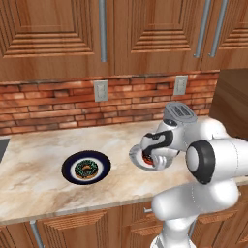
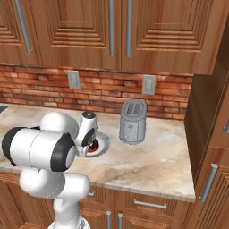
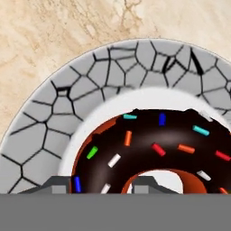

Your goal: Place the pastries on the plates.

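Straddling the sprinkled donut (image 3: pixel 162 144) on the grey plate (image 3: pixel 90 90), the gripper (image 3: pixel 103 184) has fingers either side of the ring's wall, clamped or loose I cannot tell; lifting while stuck could drag it off.

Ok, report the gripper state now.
Gripper: its fingertips straddle the donut's ring over the grey plate; whether it grips cannot be told.
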### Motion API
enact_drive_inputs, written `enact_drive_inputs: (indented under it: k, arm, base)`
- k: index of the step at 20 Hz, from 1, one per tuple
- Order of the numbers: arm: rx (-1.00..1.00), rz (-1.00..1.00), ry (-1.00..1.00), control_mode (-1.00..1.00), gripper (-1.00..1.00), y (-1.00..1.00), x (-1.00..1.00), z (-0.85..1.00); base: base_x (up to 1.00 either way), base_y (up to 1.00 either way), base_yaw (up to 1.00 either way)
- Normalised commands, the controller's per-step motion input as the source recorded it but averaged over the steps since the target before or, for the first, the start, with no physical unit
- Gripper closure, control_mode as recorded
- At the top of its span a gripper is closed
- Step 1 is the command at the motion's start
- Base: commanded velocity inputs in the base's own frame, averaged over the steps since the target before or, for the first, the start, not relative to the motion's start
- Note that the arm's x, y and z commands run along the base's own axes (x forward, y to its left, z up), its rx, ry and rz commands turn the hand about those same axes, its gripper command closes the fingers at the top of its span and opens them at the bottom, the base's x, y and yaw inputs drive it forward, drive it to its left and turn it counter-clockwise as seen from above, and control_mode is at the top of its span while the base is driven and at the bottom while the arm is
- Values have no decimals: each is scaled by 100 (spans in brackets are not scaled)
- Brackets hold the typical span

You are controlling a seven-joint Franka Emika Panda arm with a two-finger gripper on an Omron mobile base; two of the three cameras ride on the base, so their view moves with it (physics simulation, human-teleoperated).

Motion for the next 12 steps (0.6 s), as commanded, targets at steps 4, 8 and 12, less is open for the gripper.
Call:
enact_drive_inputs:
  k: [4,8,12]
  arm:
    - [-2,11,-6,-100,-100,0,29,-28]
    - [0,8,0,-100,-100,-3,6,-8]
    - [0,7,-8,-100,-100,-2,0,0]
  base:
    - [0,0,0]
    - [0,0,0]
    - [0,0,0]
